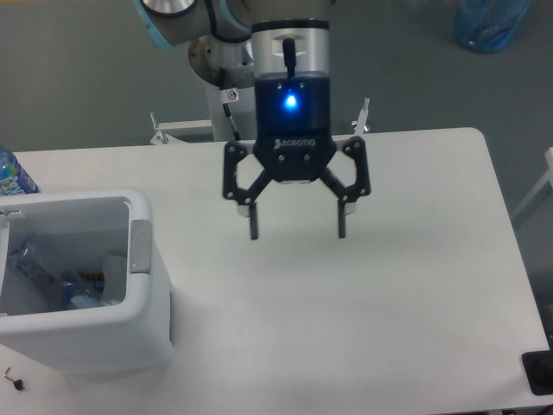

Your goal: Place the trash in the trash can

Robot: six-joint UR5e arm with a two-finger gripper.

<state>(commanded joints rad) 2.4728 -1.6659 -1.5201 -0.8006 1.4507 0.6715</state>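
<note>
Your end effector (pixel 296 223) hangs spread and empty, well right of the large white rectangular plastic trash can (pixel 136 311). Confirm no trash remains on the white tabletop (pixel 415 285) before retracting.

The only lettering stands on the black two-finger hand (pixel 296 225): a small pale brand line runs across the body just under its glowing blue light, too small to read for certain. Nothing inside the white rectangular plastic bin (pixel 138 303) shows legible print.
</note>
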